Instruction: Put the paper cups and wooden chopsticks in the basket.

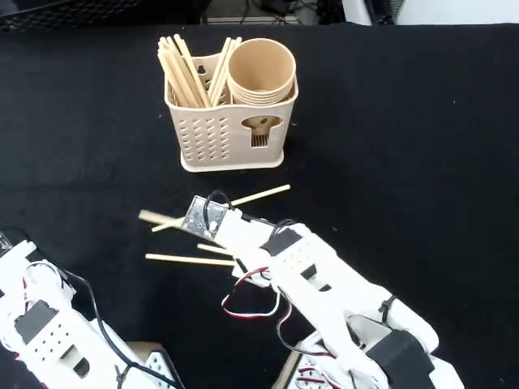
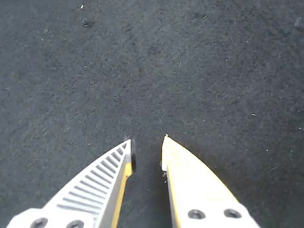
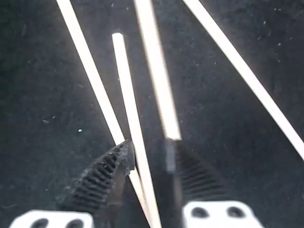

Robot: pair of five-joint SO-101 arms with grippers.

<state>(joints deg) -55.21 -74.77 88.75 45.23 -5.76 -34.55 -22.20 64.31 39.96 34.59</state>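
Black cloth (image 1: pixel 422 146) covers the table. Its flat nap leaves thin sticks lying flush, so jaws closing there may scrape the fabric or skid. The cream basket (image 1: pixel 231 134) stands well apart at the far side, already crowded with stacked paper cups (image 1: pixel 261 69) and upright chopsticks (image 1: pixel 188 69). A stick dropped in at a slant could catch on the rim or the bundle. The right gripper (image 3: pixel 149 145) is partly open, low over the loose chopsticks (image 1: pixel 188 259), several of which crowd between and beside its ribbed fingers. Closing there risks pinching two or flicking one away. The left gripper (image 2: pixel 147 140), jaws parted and holding nothing, hovers over bare cloth.

The cloth is matte and faintly fuzzy. The basket is rigid plastic, boxy, perforated and round-cornered. The cups are smooth tan paper, tapered and nested. The chopsticks are pale bare wood, slim and straight.
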